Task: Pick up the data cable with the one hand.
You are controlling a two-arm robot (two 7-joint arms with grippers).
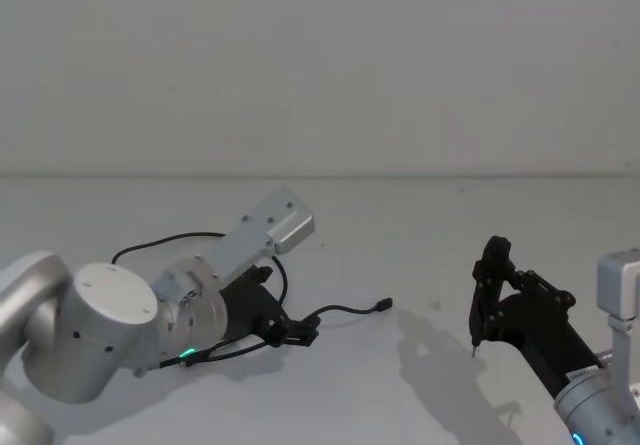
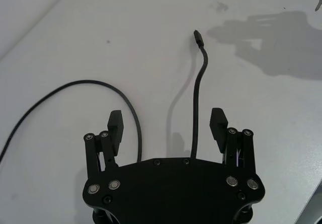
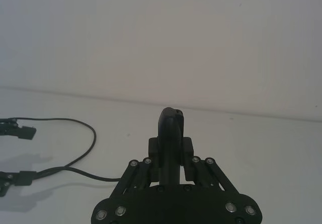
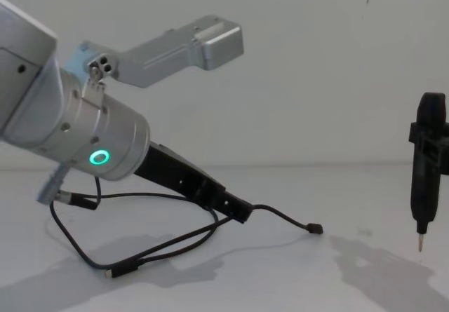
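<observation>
White table [image 1: 420, 255] under a blank wall. I see my left end effector [image 2: 167, 125] low at 7 o'clock, its fingers spread wide astride the data cable [image 2: 200, 78], which trails across the table. At 4 o'clock my right end effector [image 3: 171, 151] clamps a black pen tool [image 4: 426, 172].

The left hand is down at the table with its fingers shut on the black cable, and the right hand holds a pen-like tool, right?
Not quite: the fingers of the left hand are open, with the data cable running between them, as the left wrist view shows. The rest holds: it is low at the table, and the right hand holds the pen-like tool.
</observation>
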